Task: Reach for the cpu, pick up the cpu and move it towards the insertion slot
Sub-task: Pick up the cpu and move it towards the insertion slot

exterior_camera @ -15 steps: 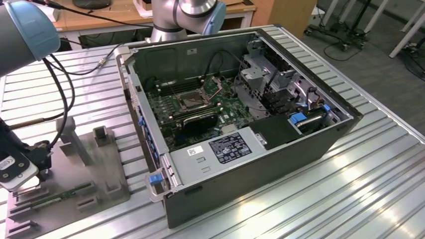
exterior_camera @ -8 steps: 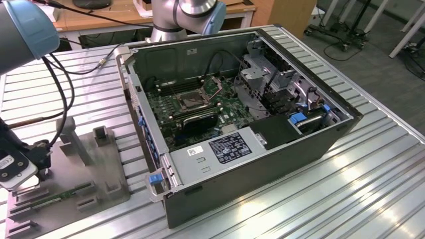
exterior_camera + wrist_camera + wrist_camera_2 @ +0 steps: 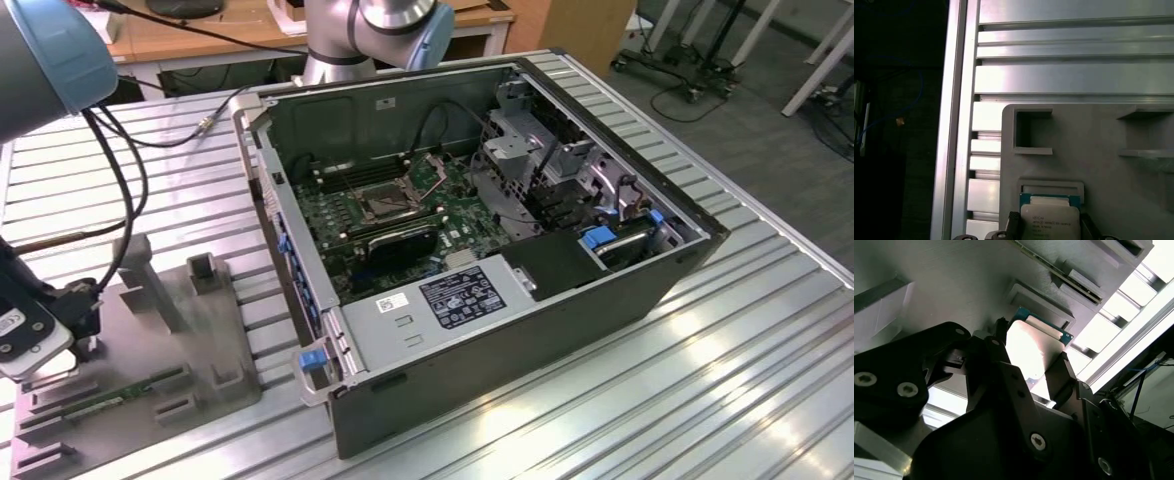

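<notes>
The cpu (image 3: 1029, 347) is a small silvery square chip with a teal rim, and it sits between my two black fingers. One fingertip (image 3: 1000, 327) presses one edge and the other fingertip (image 3: 1064, 362) presses the opposite edge. The gripper (image 3: 1049, 225) is shut on the cpu (image 3: 1049, 220), just above a shallow recess of the grey tray (image 3: 1104, 165). In the exterior view the arm's wrist hangs over the grey tray (image 3: 174, 370) at the exterior view's left. The insertion slot (image 3: 383, 203) is a dark square socket on the green board inside the open computer case, well off to the exterior view's right.
The open computer case (image 3: 534, 300) stands mid-table, with walls around the board. A green memory stick (image 3: 114, 398) lies in the tray. Upright tray posts (image 3: 203, 270) stand near the wrist. Black cables (image 3: 127, 200) hang from the arm. The ribbed aluminium table (image 3: 747, 380) extends around.
</notes>
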`<action>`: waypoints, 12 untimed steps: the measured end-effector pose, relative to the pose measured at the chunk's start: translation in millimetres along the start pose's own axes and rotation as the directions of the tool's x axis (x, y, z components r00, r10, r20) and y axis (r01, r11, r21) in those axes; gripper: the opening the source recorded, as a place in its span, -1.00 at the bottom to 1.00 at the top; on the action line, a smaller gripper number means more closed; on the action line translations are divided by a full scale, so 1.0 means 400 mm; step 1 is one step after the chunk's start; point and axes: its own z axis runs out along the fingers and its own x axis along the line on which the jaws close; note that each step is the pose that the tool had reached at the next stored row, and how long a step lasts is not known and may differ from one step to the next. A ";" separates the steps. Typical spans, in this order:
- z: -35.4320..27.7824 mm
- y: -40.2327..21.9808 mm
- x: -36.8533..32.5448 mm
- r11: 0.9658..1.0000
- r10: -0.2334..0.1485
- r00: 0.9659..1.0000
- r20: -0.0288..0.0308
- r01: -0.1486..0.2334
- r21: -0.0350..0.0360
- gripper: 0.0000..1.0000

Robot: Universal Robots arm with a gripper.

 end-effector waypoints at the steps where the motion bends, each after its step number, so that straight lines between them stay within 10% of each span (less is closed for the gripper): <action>1: -0.002 0.000 0.000 1.000 0.000 1.000 0.000 0.000 0.000 0.09; 12: -0.037 0.002 0.001 1.000 0.000 1.000 0.000 0.000 0.000 0.09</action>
